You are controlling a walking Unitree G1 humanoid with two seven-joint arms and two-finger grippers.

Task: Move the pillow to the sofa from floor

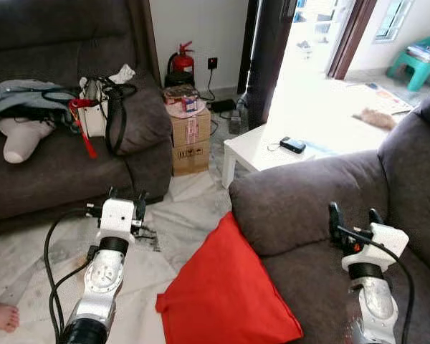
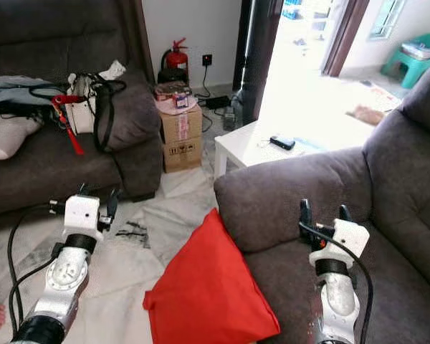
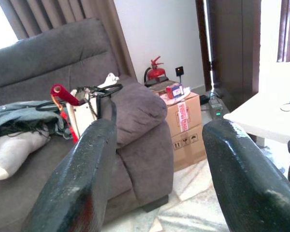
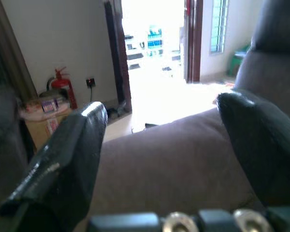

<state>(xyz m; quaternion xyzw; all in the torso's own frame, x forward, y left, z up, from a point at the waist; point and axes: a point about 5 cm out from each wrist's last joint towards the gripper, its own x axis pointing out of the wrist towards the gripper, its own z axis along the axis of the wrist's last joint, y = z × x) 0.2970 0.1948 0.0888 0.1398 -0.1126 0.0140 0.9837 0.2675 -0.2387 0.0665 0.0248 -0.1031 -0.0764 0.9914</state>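
- Black fingers on the left gripper (image 1: pixel 124 195) are spread wide apart and hold nothing. It hangs above the pale floor covering (image 1: pixel 29 258), near the red pillow (image 1: pixel 226 290) but not touching it.
- The right gripper (image 1: pixel 355 216) is open too, with nothing between its fingers. It floats over the seat of the grey sofa (image 1: pixel 322 208) on the right, close to the sofa's fat arm.
- The red pillow is low down, leaning against the front of that sofa. I think its bottom is on the floor, but the bottom edge is cut off, so I cannot be sure.
- The pillow is big and soft. If only one gripper pinches a corner, the cloth could slip out and the pillow could flop back down.
- The pillow is between the two arms. If both reach in at once, the fingers could bump each other.
- Black cables (image 1: pixel 54 251) loop by the left arm. A big swing could snag them.
- A person's bare foot (image 1: pixel 0 315) is on the floor by the left arm. A wide move that way could hit it.
- The white table (image 1: pixel 261 154) with a small black device (image 1: pixel 292 145) stands just past the sofa arm. A pillow thrown too hard could knock it.
- The other sofa (image 1: pixel 50 172) is full of bags and clothes, so the near one looks like the better place.
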